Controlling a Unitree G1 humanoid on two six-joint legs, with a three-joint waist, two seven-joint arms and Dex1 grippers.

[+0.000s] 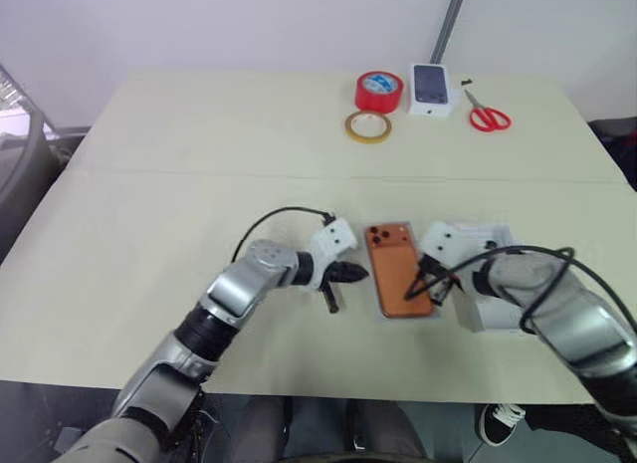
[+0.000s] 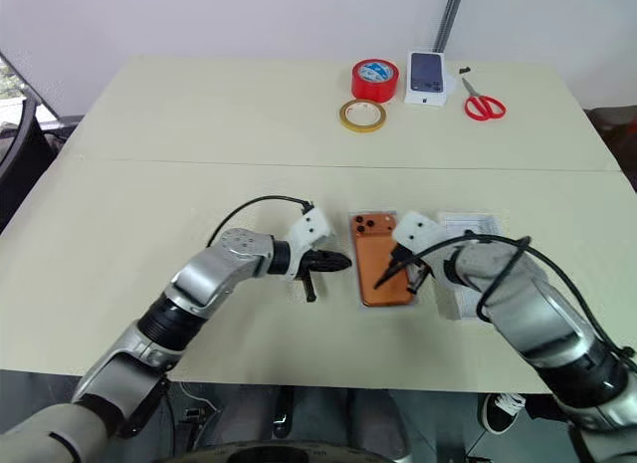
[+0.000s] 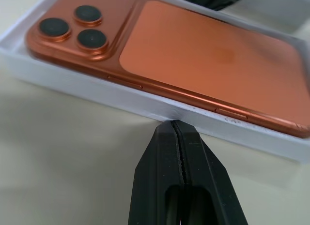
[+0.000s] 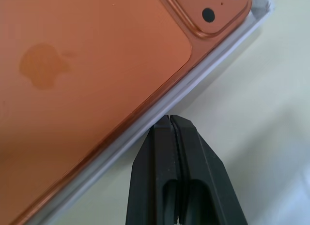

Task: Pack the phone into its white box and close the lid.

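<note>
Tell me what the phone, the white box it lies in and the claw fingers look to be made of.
The phone: probably metal or frosted glass, with a satin copper-orange back, soft sheen and a glossier rim. The white box: likely matte cardboard, with plain white walls and a slightly rough edge. Left claw fingers: matte black, probably plastic or rubber, with a fine toothed seam where they meet.

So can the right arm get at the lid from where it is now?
Probably yes. The lid sits just right of the white box holding the phone, right beside the right gripper, with nothing between them. Its jaws are shut against the box wall, so they would need opening first.
</note>
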